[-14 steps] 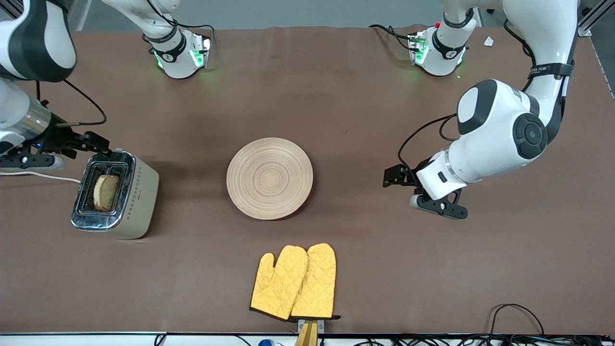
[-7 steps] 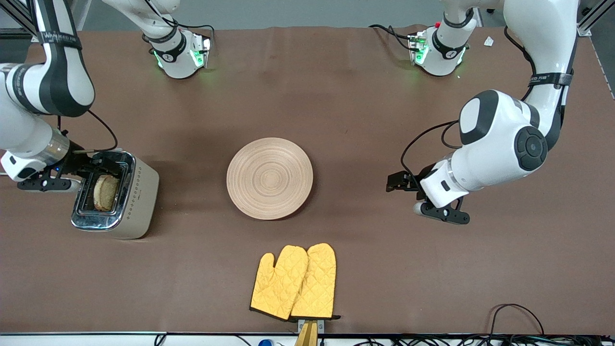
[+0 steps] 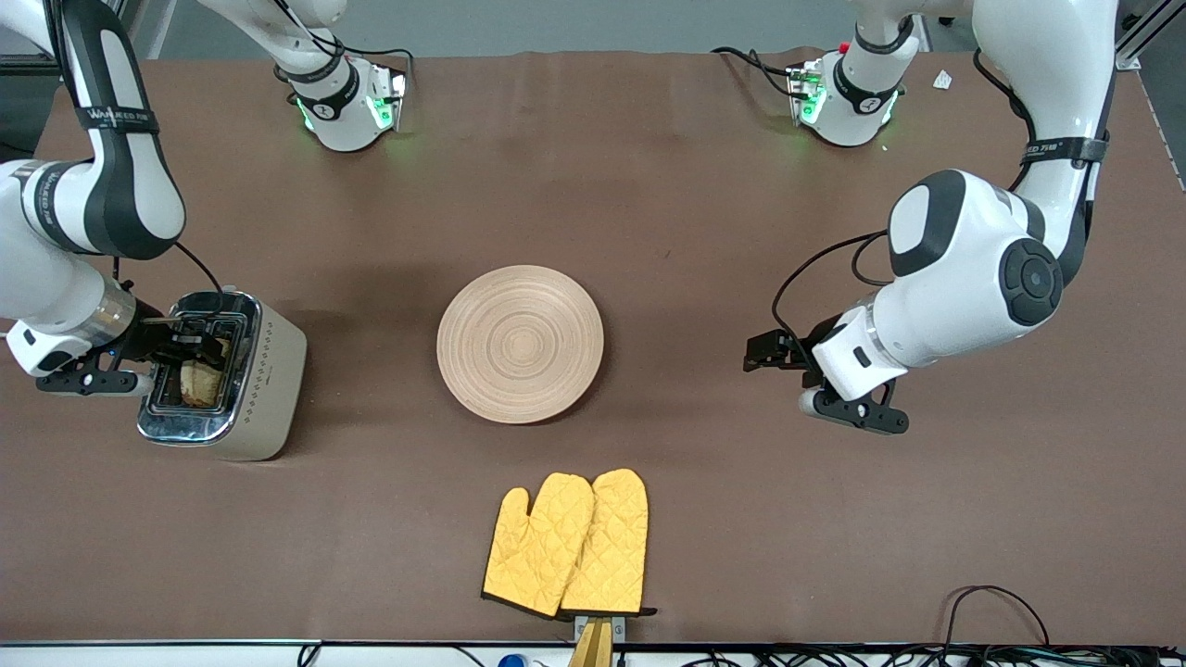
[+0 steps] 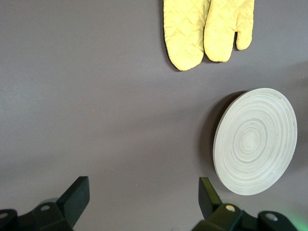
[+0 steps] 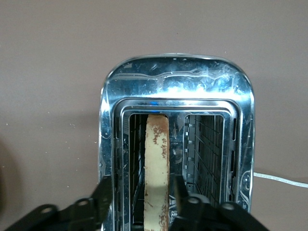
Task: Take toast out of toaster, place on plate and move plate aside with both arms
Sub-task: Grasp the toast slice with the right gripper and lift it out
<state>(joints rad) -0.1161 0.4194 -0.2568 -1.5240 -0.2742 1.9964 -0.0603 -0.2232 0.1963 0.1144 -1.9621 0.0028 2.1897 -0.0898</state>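
At the table (image 3: 649, 185) end served by the right arm, the toaster (image 3: 269, 371) stands with its long axis running toward and away from the front camera. The toast (image 5: 156, 168) sits on edge in one slot, thin edge up, its length along the slot. The right gripper (image 3: 190, 350) is directly over that slot. In the right wrist view its two fingers (image 5: 103, 192) straddle the slice, one on each flat face, close beside it. Whether they already press the bread I cannot tell. They stand narrowed but not fully shut. The coming move looks like a straight lift up along the slot, since the chrome rim leaves little room sideways.

The plate (image 3: 520, 344) lies empty near the middle of the table, well apart from the toaster, with bare cloth between them for carrying the slice across. A pair of yellow oven mitts (image 3: 567, 545) lies nearer the front camera, by the table's front edge and clear of that path.

At the left arm's end, the left gripper (image 3: 774, 350) waits over bare table beside the plate, fingers spread wide and holding nothing. It is the nearer arm to the plate.
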